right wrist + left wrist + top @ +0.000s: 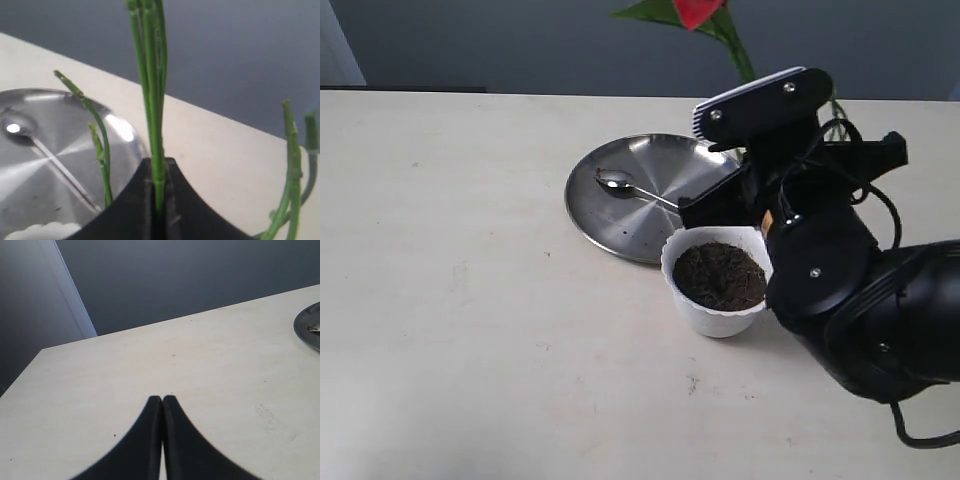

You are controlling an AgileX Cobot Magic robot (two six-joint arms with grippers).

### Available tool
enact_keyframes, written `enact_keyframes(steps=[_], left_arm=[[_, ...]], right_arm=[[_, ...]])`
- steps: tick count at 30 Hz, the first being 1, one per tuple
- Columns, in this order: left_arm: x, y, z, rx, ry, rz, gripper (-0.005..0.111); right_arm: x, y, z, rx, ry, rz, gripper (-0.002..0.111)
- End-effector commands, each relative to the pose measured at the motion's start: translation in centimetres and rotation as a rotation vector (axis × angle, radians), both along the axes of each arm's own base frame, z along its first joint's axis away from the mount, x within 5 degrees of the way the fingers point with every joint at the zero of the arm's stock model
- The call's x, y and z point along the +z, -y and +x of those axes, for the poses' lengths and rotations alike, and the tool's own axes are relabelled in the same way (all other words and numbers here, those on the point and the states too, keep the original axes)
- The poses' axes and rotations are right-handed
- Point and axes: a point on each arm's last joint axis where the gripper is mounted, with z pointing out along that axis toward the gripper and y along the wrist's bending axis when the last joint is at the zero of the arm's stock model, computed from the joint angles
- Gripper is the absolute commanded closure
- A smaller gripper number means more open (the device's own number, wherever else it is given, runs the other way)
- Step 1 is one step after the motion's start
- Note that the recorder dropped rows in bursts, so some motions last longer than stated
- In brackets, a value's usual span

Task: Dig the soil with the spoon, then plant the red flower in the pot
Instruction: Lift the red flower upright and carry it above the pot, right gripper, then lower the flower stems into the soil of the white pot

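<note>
My right claw (159, 170) is clamped on the red flower (152, 100) by its stem, just far-right of the pot (705, 322). Thin stem may swivel and miss the soil (720, 275), or my wrist tips the pot. My left claw (162, 401) sits pinched together, empty.

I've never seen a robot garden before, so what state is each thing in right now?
Red flower: held upright by its stem, unplanted.
Right fingers: shut on the stem.
Left fingers: shut, empty.
Spoon: lying on the steel plate.
Pot: upright, full of soil.
</note>
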Motion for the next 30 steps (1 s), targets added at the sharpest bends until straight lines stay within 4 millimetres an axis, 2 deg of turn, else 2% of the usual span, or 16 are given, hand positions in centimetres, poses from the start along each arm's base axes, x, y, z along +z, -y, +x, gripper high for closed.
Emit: enact_keyframes(steps=[1,3,6,10,15,18,20,22,24,27,30], left_arm=[[0.1,0.0,0.0,-0.002,0.014,-0.006,0.106],[0.1,0.0,0.0,-0.002,0.014,-0.006,0.106],[0.1,0.0,0.0,-0.002,0.014,-0.006,0.106],[0.1,0.0,0.0,-0.002,0.014,-0.006,0.106],[0.1,0.0,0.0,-0.002,0.014,-0.006,0.106],[0.1,0.0,0.0,-0.002,0.014,-0.006,0.106],[0.1,0.0,0.0,-0.002,0.014,-0.006,0.106],[0.1,0.0,0.0,-0.002,0.014,-0.006,0.106],[0.1,0.0,0.0,-0.002,0.014,-0.006,0.106],[0.1,0.0,0.0,-0.002,0.014,-0.006,0.106],[0.1,0.0,0.0,-0.002,0.014,-0.006,0.106]], right_arm=[[0.8,-2.4,-0.7,0.26,-0.11,-0.007,0.109],[1.2,-3.5,-1.0,0.372,-0.148,-0.01,0.109],[2.2,-4.0,-0.8,0.366,-0.132,0.038,0.109],[3.1,-3.3,-0.3,0.264,-0.112,0.158,0.109],[3.3,-3.2,-0.2,0.298,-0.139,0.171,0.109],[3.2,-2.3,0.7,0.293,-0.182,0.092,0.109],[3.2,-1.9,0.9,0.34,-0.218,0.031,0.109],[3.0,-1.5,1.1,0.457,-0.252,-0.073,0.109],[2.7,-1.4,1.2,0.575,-0.282,-0.106,0.109],[2.6,-1.4,1.4,0.679,-0.29,-0.003,0.109],[2.9,-1.4,1.6,0.747,-0.192,0.166,0.109]])
